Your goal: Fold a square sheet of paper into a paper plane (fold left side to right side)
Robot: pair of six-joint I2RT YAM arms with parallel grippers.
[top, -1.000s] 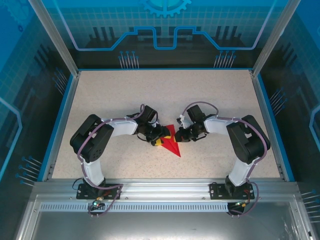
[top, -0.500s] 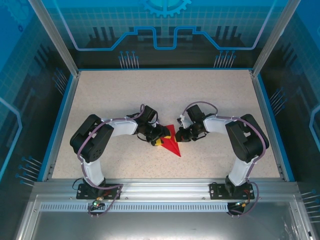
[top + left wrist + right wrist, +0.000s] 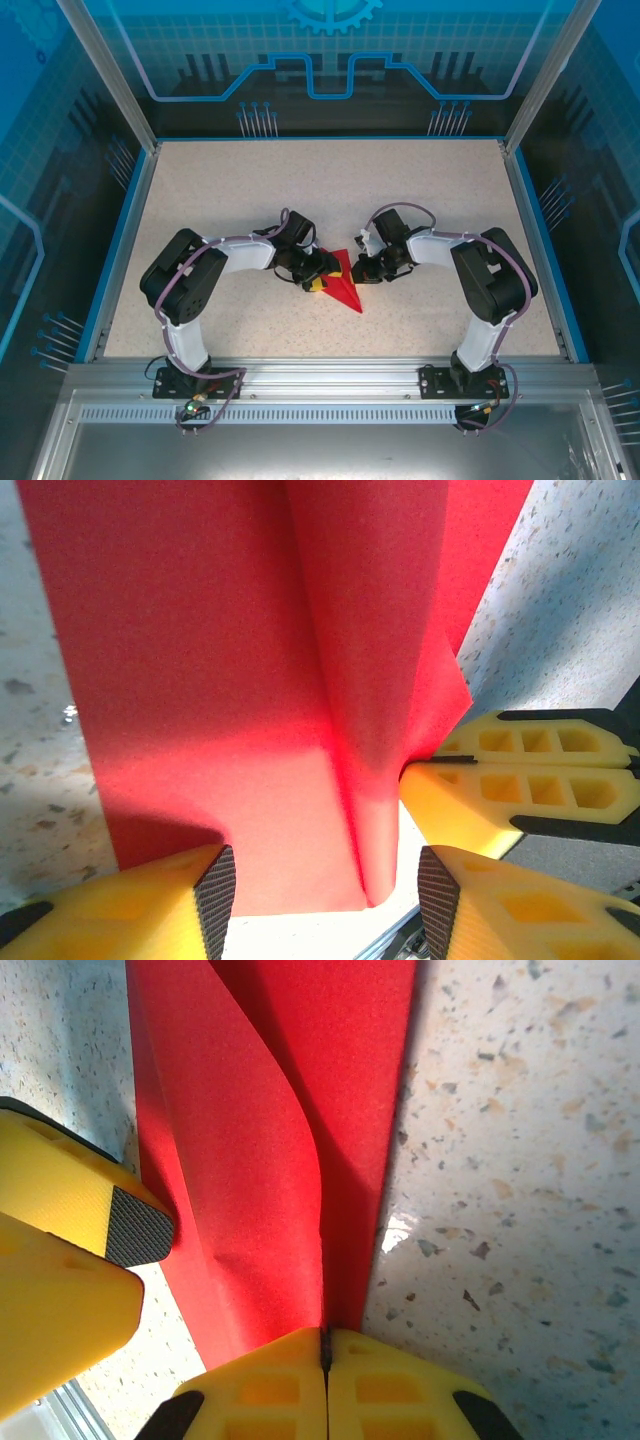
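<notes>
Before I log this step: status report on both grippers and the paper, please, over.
Right gripper shut on the red paper. Left gripper open, astride a raised fold. No obstacle seen nearby.

The left arm [image 3: 245,256] and right arm [image 3: 436,247] are built from black joints and white links, with purplish cables [image 3: 400,209] looped alongside. Yellow fingers [image 3: 110,912] are faced with black ribbed pads [image 3: 215,898].

Red sheet of paper [image 3: 341,284] — a pointed triangle (one flap curling up) — tip nearward.
</notes>
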